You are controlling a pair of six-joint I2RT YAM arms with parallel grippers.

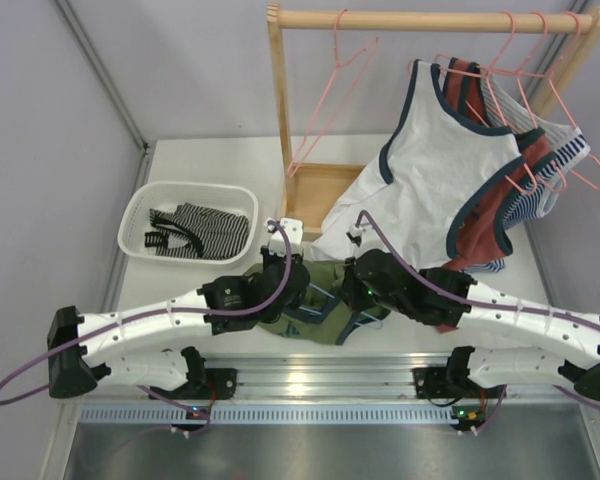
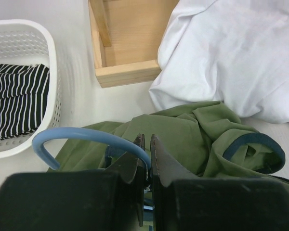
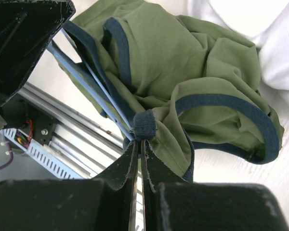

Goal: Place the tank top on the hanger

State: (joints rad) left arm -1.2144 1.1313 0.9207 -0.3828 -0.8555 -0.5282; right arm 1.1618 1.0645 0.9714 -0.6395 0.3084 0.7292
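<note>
The olive-green tank top (image 1: pixel 315 325) lies bunched on the table between my two grippers. It also shows in the left wrist view (image 2: pixel 192 132) and the right wrist view (image 3: pixel 183 57). The light-blue hanger (image 1: pixel 326 300) is partly inside it; its hook (image 2: pixel 82 136) curves out to the left, and its two wires (image 3: pixel 89 77) run under the fabric. My left gripper (image 2: pixel 147 140) is shut on the hanger just below the hook. My right gripper (image 3: pixel 138 143) is shut on a navy-trimmed strap (image 3: pixel 144 124) of the tank top, right at the hanger's end.
A white basket (image 1: pixel 140 205) holding a striped garment (image 1: pixel 202 230) stands at the left. A wooden rack (image 1: pixel 277 120) with pink hangers (image 1: pixel 332 95) stands behind, and a white navy-trimmed top (image 1: pixel 450 150) hangs from it, reaching down to the table by the tank top.
</note>
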